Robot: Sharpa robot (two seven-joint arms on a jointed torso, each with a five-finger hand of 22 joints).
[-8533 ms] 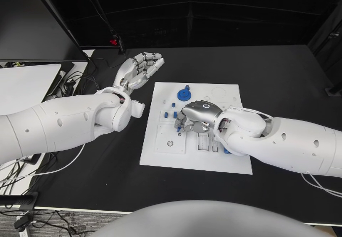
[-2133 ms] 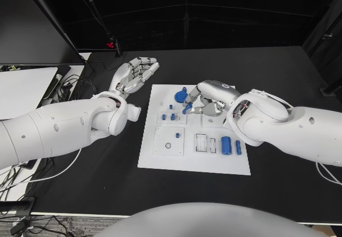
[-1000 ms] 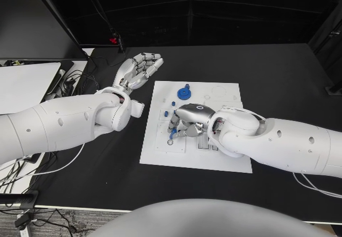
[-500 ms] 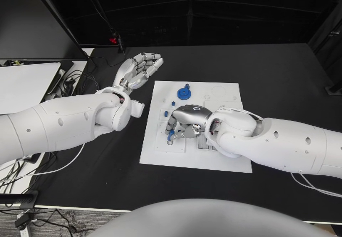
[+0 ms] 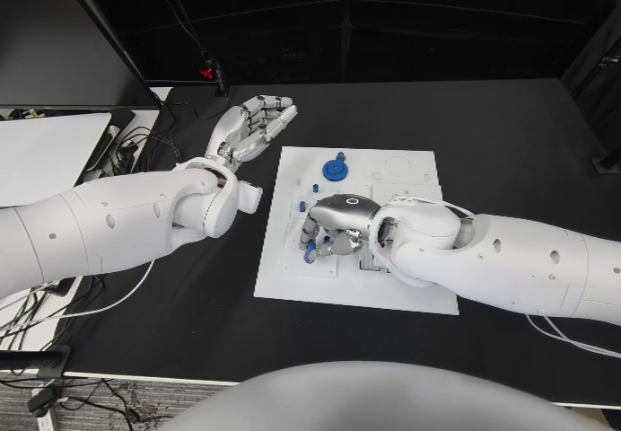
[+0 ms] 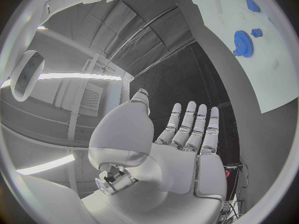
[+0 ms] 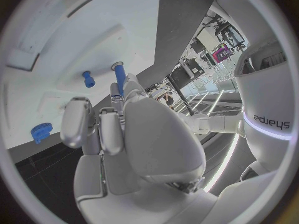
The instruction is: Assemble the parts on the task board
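The white task board (image 5: 404, 171) lies in the middle of the black table. My right hand (image 5: 334, 230) hovers low over its left-middle part and pinches a long blue peg (image 7: 118, 79) at its fingertips (image 7: 114, 91). The peg's far end touches the board (image 7: 50, 50) next to a short blue peg (image 7: 87, 78) standing in it. The held peg (image 5: 310, 254) peeks out below the fingers. A blue gear (image 5: 336, 168) sits at the board's far side, and shows again in the right wrist view (image 7: 40, 132). My left hand (image 5: 252, 126) is open, fingers apart, off the board's far left corner.
Small blue pegs (image 5: 307, 206) stand on the board just beyond my right hand. The left wrist view shows the board (image 6: 274, 45) and gear (image 6: 241, 39) past the open left hand (image 6: 187, 139). A pale desk (image 5: 46, 153) and cables (image 5: 136, 148) border the table's left.
My right hand came from beside the gear down to the board's left-middle with the blue peg, and in the last second edged slightly nearer and lower. The left hand stayed put.
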